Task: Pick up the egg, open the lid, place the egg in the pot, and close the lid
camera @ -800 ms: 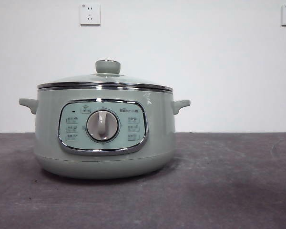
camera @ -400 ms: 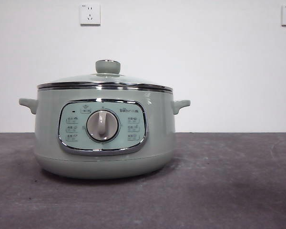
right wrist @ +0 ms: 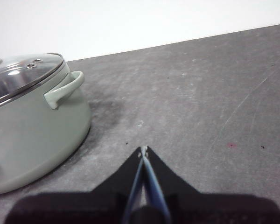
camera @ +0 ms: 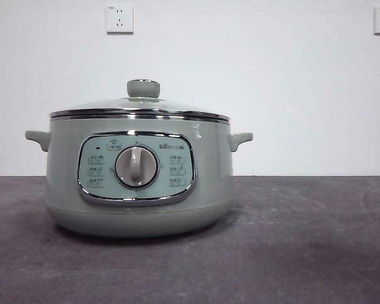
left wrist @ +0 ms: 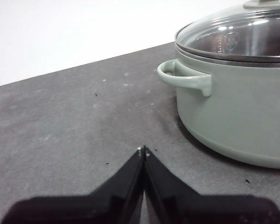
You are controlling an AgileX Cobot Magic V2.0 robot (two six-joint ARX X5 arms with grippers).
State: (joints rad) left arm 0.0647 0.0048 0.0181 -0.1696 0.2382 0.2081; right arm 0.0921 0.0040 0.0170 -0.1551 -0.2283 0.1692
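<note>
Pot (camera: 139, 183): sage-green, on the dark surface (camera: 304, 247), dial at 6 o'clock.
Lid (camera: 139, 107): seated on the pot.
Left claw (left wrist: 143, 150): pinched together, empty, beside one handle.
Right claw (right wrist: 143, 150): pinched together, empty, beside the other handle.

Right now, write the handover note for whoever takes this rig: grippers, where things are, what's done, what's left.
Left gripper: shut, empty, low over the table beside the pot.
Right gripper: shut, empty, low over the table on the pot's other side.
The lid sits closed on the pot. Through the glass in the left wrist view, a reddish patch shows at the picture's edge; it may be the egg, but that is too cropped to tell. No egg shows on the table.
Done: nothing can be confirmed.
Left: find the egg, then run or verify every step.
</note>
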